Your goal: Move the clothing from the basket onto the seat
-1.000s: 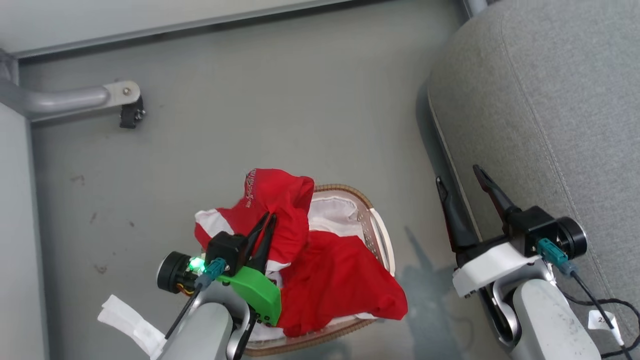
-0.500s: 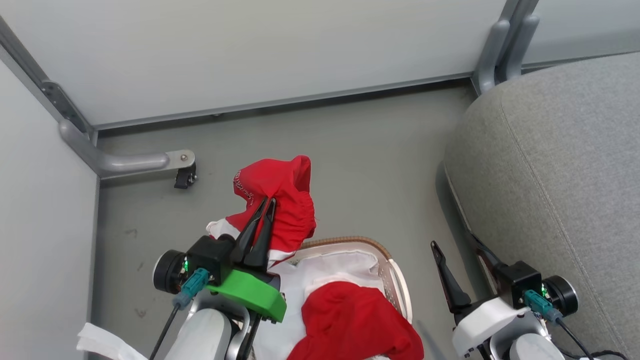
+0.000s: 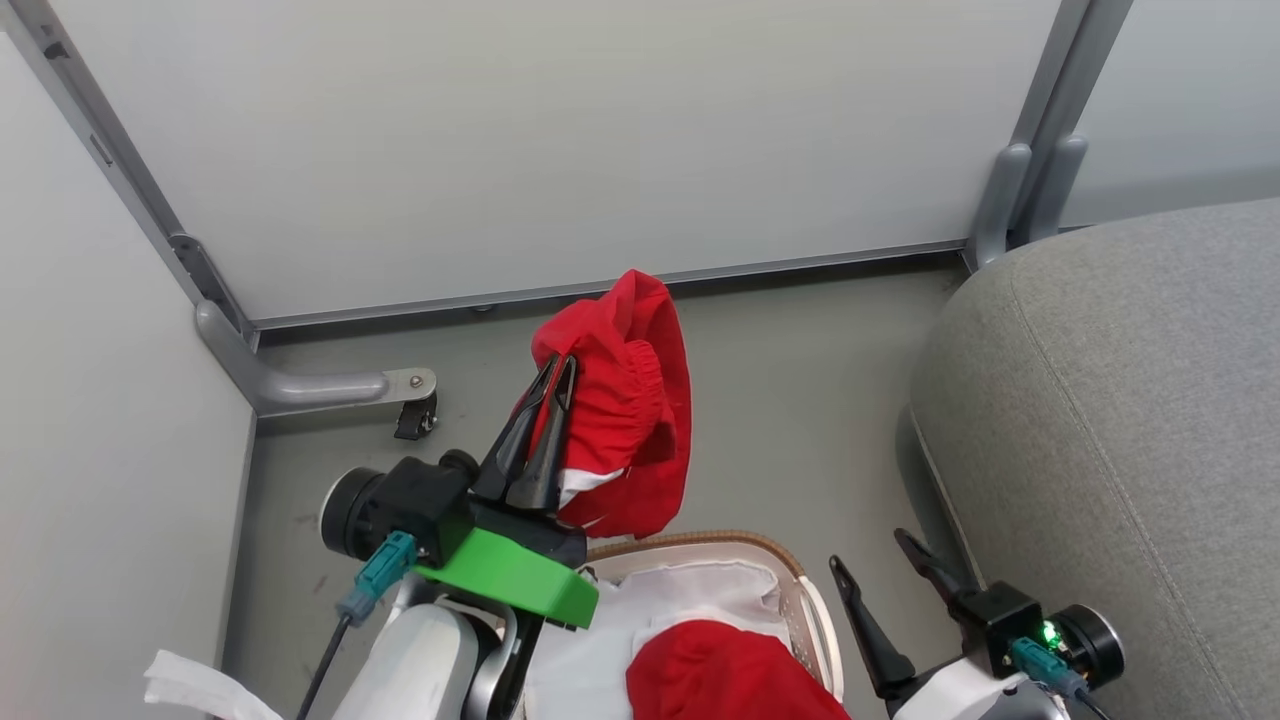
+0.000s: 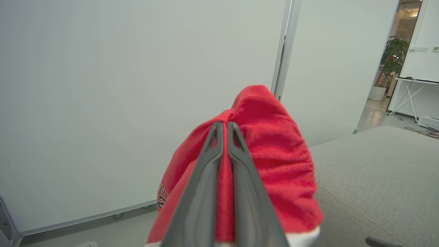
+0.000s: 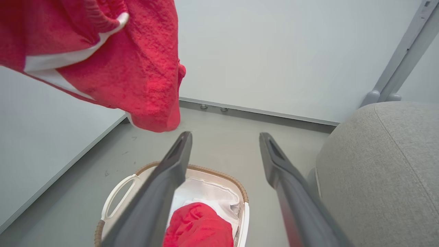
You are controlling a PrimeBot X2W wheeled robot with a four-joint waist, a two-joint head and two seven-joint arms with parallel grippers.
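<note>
- One bright red fabric garment [image 3: 625, 430] pinched in the left gripper [image 3: 562, 362], above the oval cream basket [image 3: 690, 540].
- The grey woven seat [image 3: 1120, 420], to its right, not yet reached; second red garment [image 3: 720, 675] below; right gripper [image 3: 867, 550] spread.

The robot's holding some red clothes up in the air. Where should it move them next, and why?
Probably nowhere yet: hold them up there for the right gripper to come in and take. The left gripper is shut on the red garment, which hangs clear above the basket, and the seat lies on the right gripper's side.
</note>
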